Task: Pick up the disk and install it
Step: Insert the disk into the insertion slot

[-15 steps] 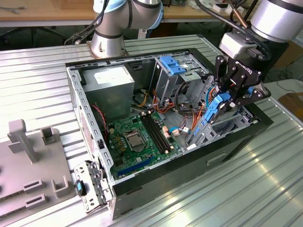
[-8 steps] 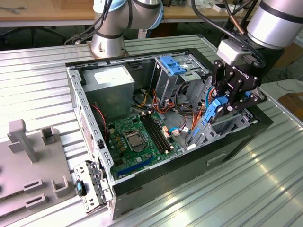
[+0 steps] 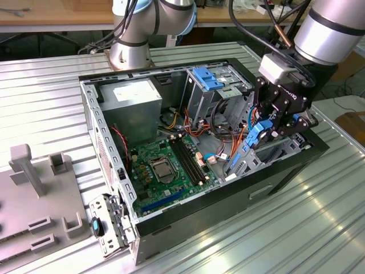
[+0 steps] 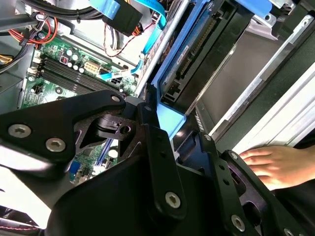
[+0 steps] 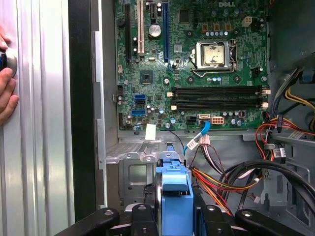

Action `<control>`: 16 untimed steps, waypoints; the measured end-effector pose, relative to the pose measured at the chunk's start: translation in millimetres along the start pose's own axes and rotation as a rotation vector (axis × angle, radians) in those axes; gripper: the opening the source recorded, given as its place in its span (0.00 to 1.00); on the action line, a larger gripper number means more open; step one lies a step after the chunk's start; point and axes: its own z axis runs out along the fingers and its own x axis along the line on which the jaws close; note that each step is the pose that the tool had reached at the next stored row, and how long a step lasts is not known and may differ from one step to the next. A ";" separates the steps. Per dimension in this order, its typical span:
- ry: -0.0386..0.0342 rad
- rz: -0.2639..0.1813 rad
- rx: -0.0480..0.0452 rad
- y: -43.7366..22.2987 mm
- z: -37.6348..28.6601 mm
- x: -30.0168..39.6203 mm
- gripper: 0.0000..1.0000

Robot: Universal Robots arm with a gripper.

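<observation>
The gripper (image 3: 272,123) is pinching the disk (image 3: 256,137) by its blue bracket, with the fingers pressed against either side of it. It is holding the disk on edge and tilted, over the side of the open computer case (image 3: 274,171) at the exterior view's right. In the first wrist view, the bracket's blue end (image 5: 174,189) is already down in the grey metal drive bay (image 5: 133,172). Whether it is fully seated cannot be told. Further out, the motherboard (image 3: 165,162) is lying bare in the case floor, and orange and black cables (image 5: 231,179) are running close beside the bay. A person's hand (image 4: 275,164) is resting on the ribbed table (image 3: 319,228) just outside the case wall.

The pick-up looks done, and the installing step seems to be in hand. Seating the disk is likely calling for the bracket to be square with the bay opening and clear of those cables.
</observation>
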 end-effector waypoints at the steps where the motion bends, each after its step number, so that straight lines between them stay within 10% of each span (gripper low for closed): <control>1: -0.0001 0.000 0.0000 0.0 0.1 0.0 0.37; 16: 0.0006 0.000 0.0000 0.0 7.5 -0.3 0.37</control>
